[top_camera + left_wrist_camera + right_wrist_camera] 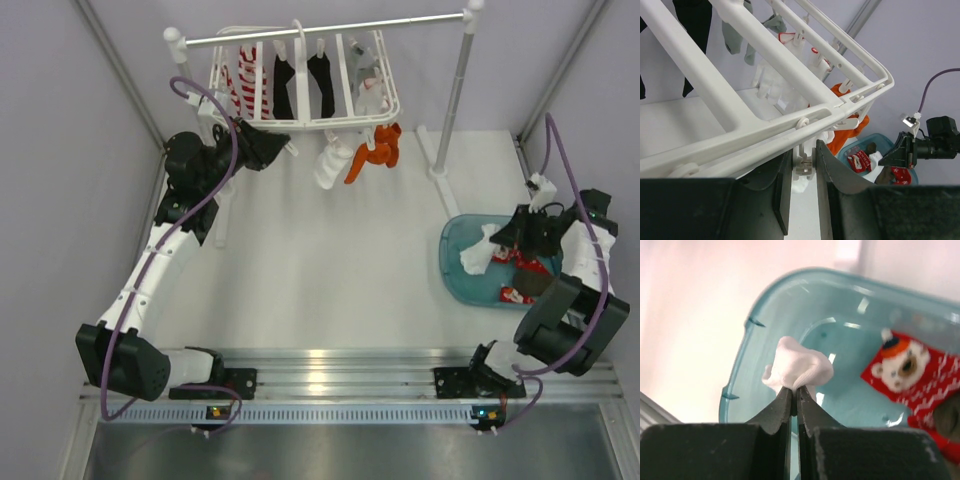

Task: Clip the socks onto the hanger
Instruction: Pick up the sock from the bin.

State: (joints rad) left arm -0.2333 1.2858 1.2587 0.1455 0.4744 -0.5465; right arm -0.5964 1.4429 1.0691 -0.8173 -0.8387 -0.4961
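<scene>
White sock (800, 367) is hanging bunched in the right claw (794, 396), which is pinching it tight by a fold, just over the teal tub (740, 360) at the right edge of the top view. It's soft knit, light and floppy, so it's likely going to droop and swing. Better to be gripping near the cuff, leaving an edge free for clipping.

Hanger (300, 122) is sitting at top centre: rigid glossy white plastic grid, with an orange sock (375, 155) and a black sock (322, 88) dangling off it (among others). Left claw (803, 154) is straddling a small clip (804, 169) at the frame's near edge, apparently squeezing it. Red bear-print sock (910, 375) is lying in the tub.
</scene>
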